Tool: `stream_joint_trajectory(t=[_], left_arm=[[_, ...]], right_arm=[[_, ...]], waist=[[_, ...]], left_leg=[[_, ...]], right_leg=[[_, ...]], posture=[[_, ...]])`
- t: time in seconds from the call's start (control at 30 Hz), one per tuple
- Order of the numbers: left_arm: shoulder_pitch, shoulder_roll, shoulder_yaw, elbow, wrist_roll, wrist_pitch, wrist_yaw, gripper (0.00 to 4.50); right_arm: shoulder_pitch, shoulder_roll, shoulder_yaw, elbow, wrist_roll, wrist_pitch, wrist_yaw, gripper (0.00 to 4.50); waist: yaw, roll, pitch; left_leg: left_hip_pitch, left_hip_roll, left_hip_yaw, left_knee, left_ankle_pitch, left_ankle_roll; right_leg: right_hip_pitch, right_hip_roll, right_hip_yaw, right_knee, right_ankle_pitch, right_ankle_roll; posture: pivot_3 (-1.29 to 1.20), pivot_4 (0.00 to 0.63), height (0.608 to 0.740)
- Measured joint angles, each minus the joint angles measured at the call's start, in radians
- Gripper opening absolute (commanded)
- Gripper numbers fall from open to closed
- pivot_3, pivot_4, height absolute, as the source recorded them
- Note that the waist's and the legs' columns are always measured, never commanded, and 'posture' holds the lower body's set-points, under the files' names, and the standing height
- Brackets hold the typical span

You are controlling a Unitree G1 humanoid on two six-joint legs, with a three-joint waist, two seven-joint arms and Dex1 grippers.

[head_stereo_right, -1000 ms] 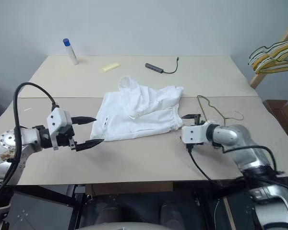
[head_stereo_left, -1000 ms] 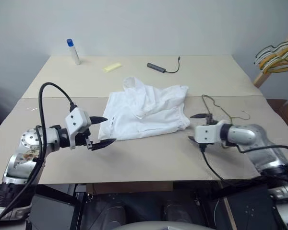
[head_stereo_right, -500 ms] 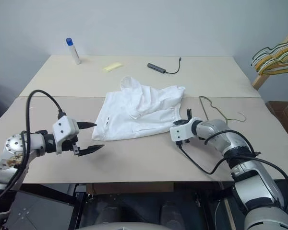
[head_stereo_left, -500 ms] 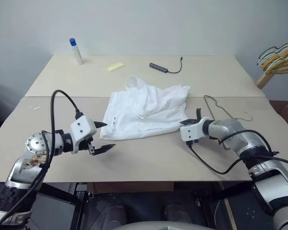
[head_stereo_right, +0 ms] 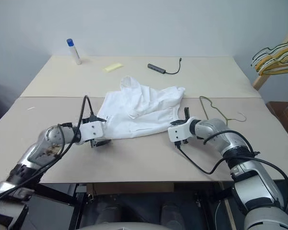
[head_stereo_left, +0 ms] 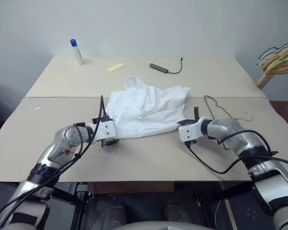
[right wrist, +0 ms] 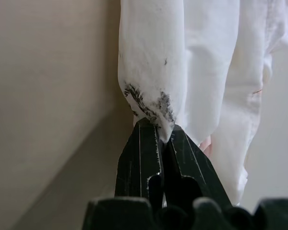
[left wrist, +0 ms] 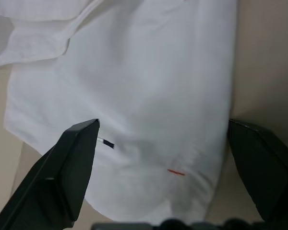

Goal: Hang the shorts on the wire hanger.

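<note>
Left gripper (left wrist: 163,158) spread wide over the shorts' (head_stereo_left: 146,112) near left corner. Right gripper (right wrist: 164,136) pinching their right hem. Shorts mid-table (head_stereo_left: 134,165); wire hanger (head_stereo_left: 221,109) beside them, toward right edge. Far side mostly open.

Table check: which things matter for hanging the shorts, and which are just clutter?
For the job:
shorts, pinched by the right pincer
wire hanger
left pincer, open over the shorts

Lying about:
blue-capped bottle
yellow block
cable with adapter
coloured hangers
</note>
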Motion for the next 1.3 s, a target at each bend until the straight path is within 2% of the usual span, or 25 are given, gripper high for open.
stream_joint_trajectory(t=[0.17, 0.33, 0.53, 0.67, 0.87, 0.97, 1.03, 1.13, 1.27, 1.3], left_arm=[[-0.105, -0.036, -0.050, 0.164, 0.079, -0.040, 0.040, 3.42], [-0.151, -0.047, -0.067, 0.280, 0.118, -0.083, 0.064, 1.88], [-0.135, -0.032, -0.059, 0.306, 0.121, -0.101, 0.057, 0.02], [-0.029, 0.060, -0.018, 0.147, 0.047, -0.082, -0.053, 0.02], [0.196, 0.309, 0.113, -0.230, -0.187, -0.056, -0.322, 0.02], [0.265, 0.377, 0.181, -0.329, -0.289, -0.056, -0.406, 0.02], [0.258, 0.371, 0.197, -0.339, -0.326, -0.030, -0.417, 0.02], [0.127, 0.267, 0.194, -0.263, -0.314, 0.041, -0.352, 0.02], [-0.183, 0.109, 0.169, -0.024, -0.262, 0.114, -0.238, 0.02], [-0.319, 0.047, 0.155, 0.129, -0.225, 0.103, -0.168, 0.02]], right_arm=[[0.003, 0.001, -0.010, -0.042, 0.028, 0.013, 0.004, 0.00], [0.022, -0.022, -0.025, -0.091, 0.032, 0.028, 0.017, 0.00], [0.077, -0.057, -0.049, -0.164, 0.054, 0.042, 0.030, 0.00], [0.126, -0.103, -0.073, -0.268, 0.120, 0.034, 0.074, 0.00], [0.220, -0.270, -0.099, -0.459, 0.380, -0.071, 0.266, 0.00], [0.228, -0.321, -0.112, -0.507, 0.510, -0.070, 0.373, 0.00], [0.190, -0.311, -0.120, -0.489, 0.544, -0.042, 0.406, 0.00], [0.044, -0.202, -0.145, -0.373, 0.536, 0.040, 0.372, 0.00], [-0.202, -0.004, -0.159, -0.132, 0.429, 0.113, 0.167, 0.00], [-0.285, 0.046, -0.157, -0.019, 0.376, 0.124, 0.065, 0.00]], waist=[[-0.003, 0.005, -0.008], [-0.013, 0.007, -0.013], [-0.029, 0.007, -0.013], [-0.048, 0.007, -0.013], [-0.051, 0.006, -0.012], [-0.046, 0.006, -0.012], [-0.039, 0.006, -0.012], [-0.031, 0.006, -0.012], [-0.028, 0.006, -0.013], [-0.023, 0.006, -0.013]], left_leg=[[0.001, 0.000, 0.000, 0.000, 0.000, 0.000], [0.001, 0.000, 0.000, 0.000, 0.000, 0.000], [0.000, 0.000, 0.000, 0.000, 0.000, 0.000], [-0.001, 0.000, 0.000, 0.000, 0.000, 0.000], [0.001, 0.000, 0.001, 0.000, -0.002, 0.003], [0.002, 0.000, 0.002, 0.000, -0.002, 0.003], [0.003, 0.000, 0.002, 0.000, -0.002, 0.003], [0.002, 0.001, 0.001, 0.002, -0.001, 0.003], [-0.002, 0.000, -0.002, 0.003, 0.000, 0.000], [-0.003, 0.000, -0.002, 0.006, 0.001, -0.001]], right_leg=[[0.001, 0.000, 0.000, 0.001, 0.000, 0.000], [0.001, 0.000, 0.000, 0.001, 0.000, 0.000], [0.000, 0.000, 0.000, 0.001, 0.000, 0.000], [-0.002, 0.000, 0.001, 0.000, 0.000, 0.000], [0.000, -0.001, 0.002, -0.001, 0.000, 0.001], [0.001, -0.001, 0.002, 0.000, 0.000, 0.001], [0.001, -0.001, 0.002, 0.000, 0.000, 0.001], [0.001, 0.001, 0.002, 0.002, 0.001, 0.000], [-0.001, 0.001, -0.001, 0.002, 0.002, 0.000], [-0.001, 0.001, -0.002, 0.003, 0.002, 0.000]], posture=[[0.02, 0.000, 0.740], [0.00, 0.000, 0.740], [-0.01, 0.000, 0.740], [-0.01, 0.000, 0.740], [0.00, 0.000, 0.740], [0.01, 0.000, 0.740], [0.02, 0.000, 0.740], [0.02, 0.000, 0.740], [0.04, 0.000, 0.740], [0.05, 0.000, 0.740]])
